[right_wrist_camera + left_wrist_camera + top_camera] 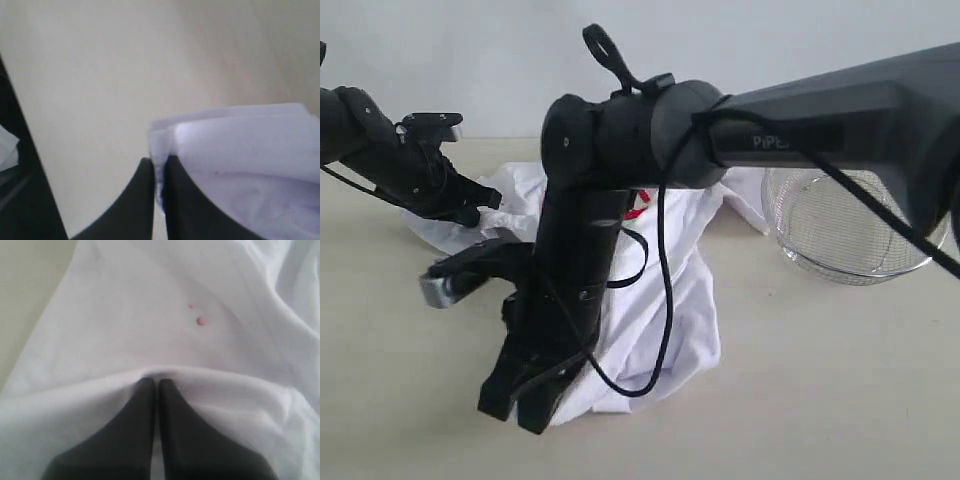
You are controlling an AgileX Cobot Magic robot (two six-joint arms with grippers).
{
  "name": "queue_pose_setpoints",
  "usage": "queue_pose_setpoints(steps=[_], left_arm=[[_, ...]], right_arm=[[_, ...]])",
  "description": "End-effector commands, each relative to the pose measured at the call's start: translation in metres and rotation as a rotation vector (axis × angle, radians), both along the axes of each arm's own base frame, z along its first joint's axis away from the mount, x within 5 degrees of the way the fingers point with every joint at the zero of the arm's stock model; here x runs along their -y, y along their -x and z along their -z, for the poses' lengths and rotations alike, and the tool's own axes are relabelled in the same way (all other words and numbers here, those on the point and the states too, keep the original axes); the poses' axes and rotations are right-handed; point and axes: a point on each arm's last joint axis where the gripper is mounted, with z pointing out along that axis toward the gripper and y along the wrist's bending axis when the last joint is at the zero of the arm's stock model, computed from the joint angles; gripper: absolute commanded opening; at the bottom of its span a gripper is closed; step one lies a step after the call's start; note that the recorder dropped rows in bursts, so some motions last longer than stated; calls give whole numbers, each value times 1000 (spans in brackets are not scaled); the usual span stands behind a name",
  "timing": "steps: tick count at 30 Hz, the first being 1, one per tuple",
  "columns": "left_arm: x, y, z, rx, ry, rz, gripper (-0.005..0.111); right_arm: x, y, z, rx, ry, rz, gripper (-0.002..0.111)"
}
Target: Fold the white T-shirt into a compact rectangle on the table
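Observation:
The white T-shirt (692, 275) lies bunched on the table (820, 400), with a bit of red lettering (638, 212) showing behind the right arm. My left gripper (480, 205) sits at the shirt's far left part. In the left wrist view it (156, 382) is shut, with a ridge of the white T-shirt (150, 315) loose at its tips. My right gripper (523, 405) reaches across to the shirt's near left corner. In the right wrist view it (157, 162) is shut on a layered edge of the white T-shirt (250, 145), held above the table (125, 60).
A round wire basket (850, 235) stands on the table at the right, close to the shirt's far right part. The right arm (800, 130) spans the scene above the shirt and hides its middle. Bare tabletop (400, 400) lies in front and at the left.

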Motion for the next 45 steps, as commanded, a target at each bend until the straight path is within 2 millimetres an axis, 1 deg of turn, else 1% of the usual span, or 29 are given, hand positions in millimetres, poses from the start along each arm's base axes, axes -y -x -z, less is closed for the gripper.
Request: queue_pose_setpoints(steps=[1,4,8,10,12,15,17,19,20,22,23,25,26,28,31,34,36,41,43,45], left_arm=[[-5,6,16,-75,-11,0,5],[-7,7,16,-79,-9,-8,5],[-12,6,16,-80,-8,-18,5],[-15,6,16,-82,-6,-28,5],[-17,6,16,-85,-1,-43,5],[-19,6,16,-87,1,-50,5],[-19,6,16,-87,1,-50,5],[-20,6,16,-87,2,-56,5],[-21,6,16,-89,3,-57,5],[-24,7,16,-93,4,-62,5],[-26,7,16,-96,5,-65,5],[-32,7,16,-107,16,-98,5],[-37,8,17,-115,24,-121,5],[-45,10,17,-134,30,-134,5],[-55,10,17,-145,43,-179,5],[-58,10,16,-142,42,-182,5],[-58,10,9,-128,42,-179,5],[-58,9,-13,-73,32,-157,5],[-58,9,-24,-52,32,-155,5],[-58,10,-33,-36,33,-153,5]], right_arm=[[-7,15,-31,17,-78,-37,0],[-8,22,-60,25,-173,-25,0],[-3,34,-101,71,-284,-30,0],[1,40,-121,101,-327,-35,0],[6,49,-145,130,-389,-38,0],[16,65,-180,199,-497,-87,0],[22,72,-194,234,-526,-101,0],[28,77,-204,263,-537,-104,0],[34,83,-215,297,-548,-110,0],[45,89,-226,355,-523,-105,0],[49,89,-228,367,-496,-83,0],[59,87,-229,398,-389,15,0],[64,84,-226,416,-328,66,0],[70,84,-217,404,-258,127,0],[79,85,-182,330,-119,196,0],[89,97,-156,254,-42,219,0],[100,103,-143,243,27,249,0],[130,107,-106,290,291,345,0],[139,109,-92,272,351,356,0],[145,110,-83,244,380,367,0]])
